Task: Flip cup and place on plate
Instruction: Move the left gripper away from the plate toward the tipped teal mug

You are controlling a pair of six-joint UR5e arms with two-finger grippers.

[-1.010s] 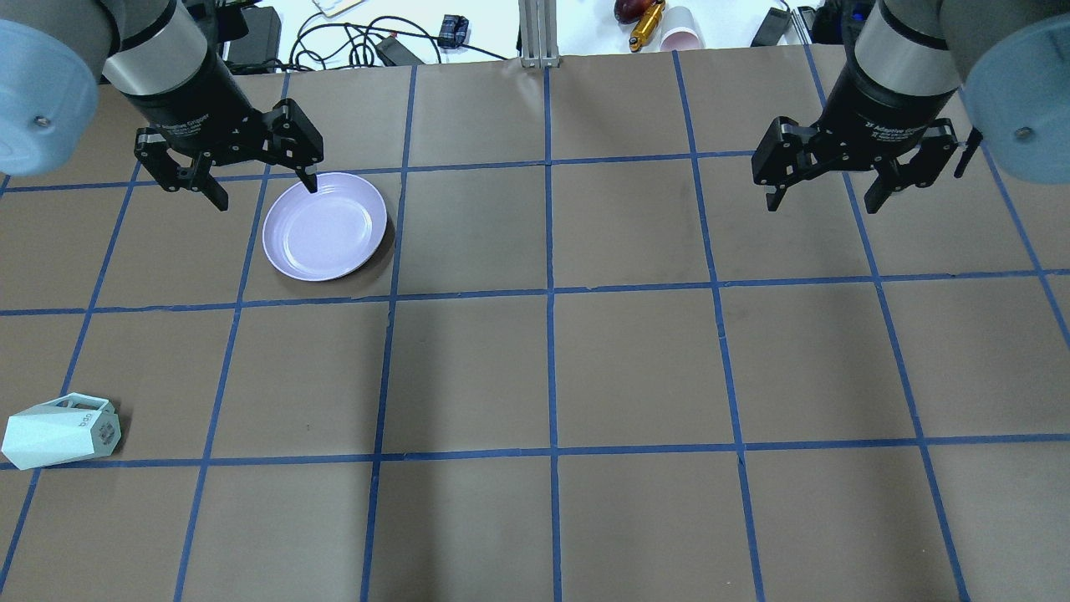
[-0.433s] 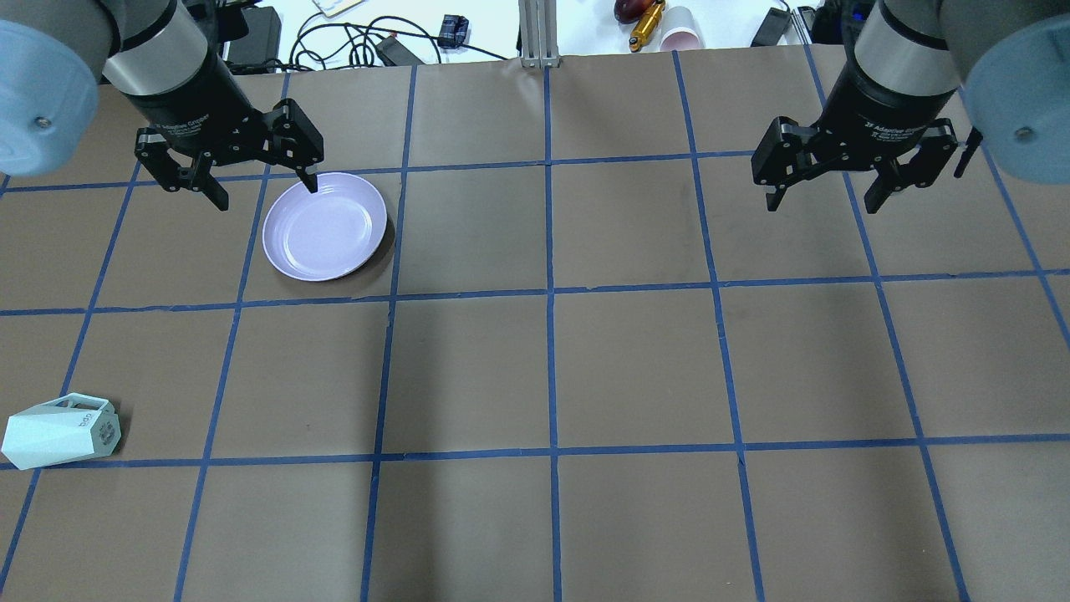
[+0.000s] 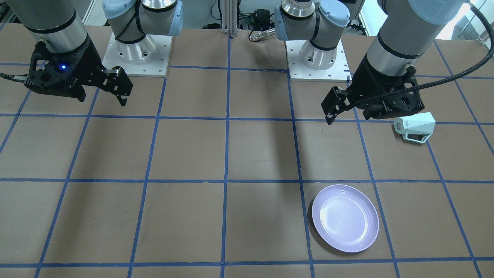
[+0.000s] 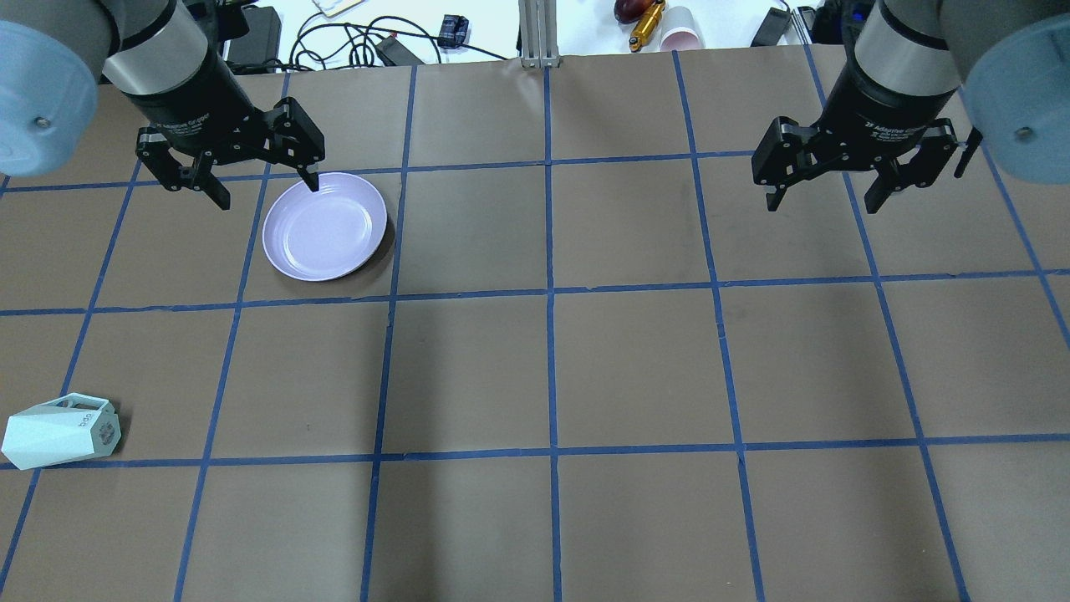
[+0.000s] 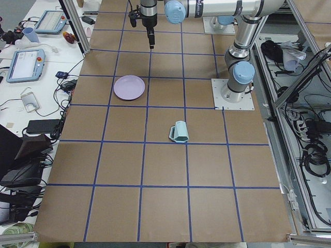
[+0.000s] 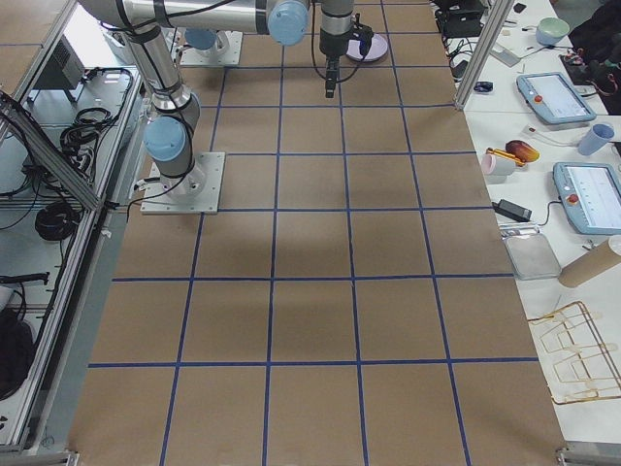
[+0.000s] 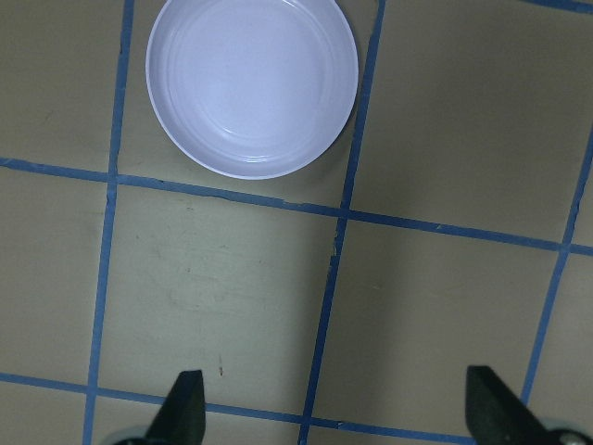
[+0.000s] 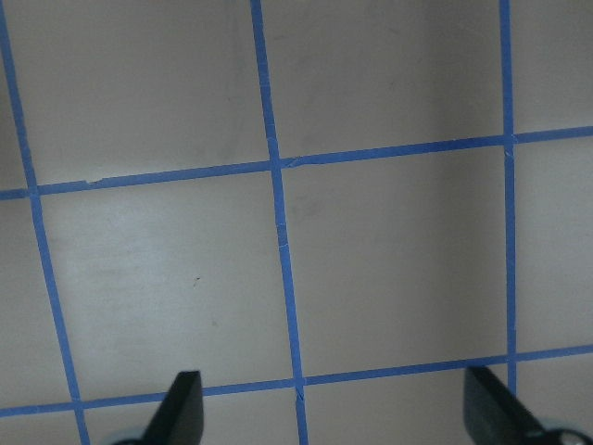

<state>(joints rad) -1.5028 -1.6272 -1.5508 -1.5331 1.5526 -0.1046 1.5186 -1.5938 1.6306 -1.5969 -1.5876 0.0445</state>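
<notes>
While both arms' fingers [image 4: 214, 192] gape empty, the mint faceted cup [image 4: 57, 435] lies sideways.

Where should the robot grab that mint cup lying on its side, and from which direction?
Probably the cup body near its rim end, left hand coming straight down. It lies on its side, handle jutting away from the robot nearer the base, leaving those facets free.

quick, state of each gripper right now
Left gripper: open, jaws spread, holding nothing.
Right gripper: open, jaws spread, holding nothing.
</notes>
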